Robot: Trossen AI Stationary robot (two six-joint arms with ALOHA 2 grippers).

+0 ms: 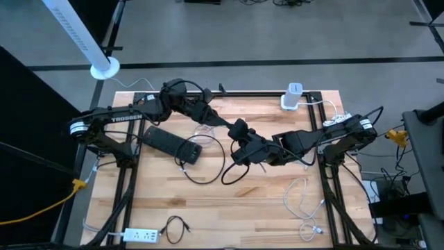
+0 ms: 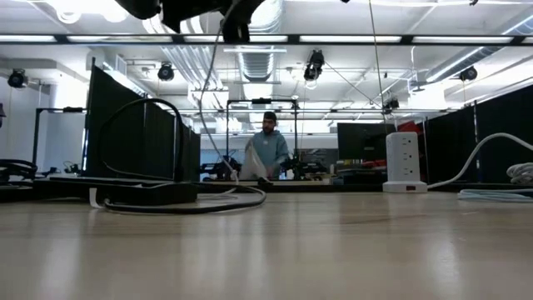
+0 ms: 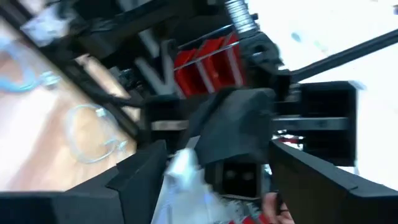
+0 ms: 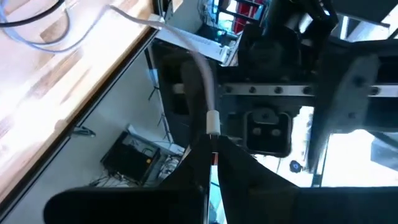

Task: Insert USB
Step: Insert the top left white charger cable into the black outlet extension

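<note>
USB cable end [image 4: 212, 122] sits pinched in my right gripper [image 4: 211, 155], lifted above the middle of the desk [image 1: 263, 208]. Largest first: both arms meet over the desk's centre. Black power strip [image 1: 171, 143] lies flat on the left half, its black cord looping toward the middle. White charging tower [image 1: 292, 97] stands at the far edge. Left gripper [image 3: 214, 171] hangs spread wide, facing the right gripper, grasping nothing I can confirm.

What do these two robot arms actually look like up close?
Both arms are dark, nearly black, built of jointed segments. The left arm carries white TROSSEN lettering on its side and a white ring at its shoulder joint; the right arm has a similar white ring. Each ends in two flat, dark, angular fingers.
</note>
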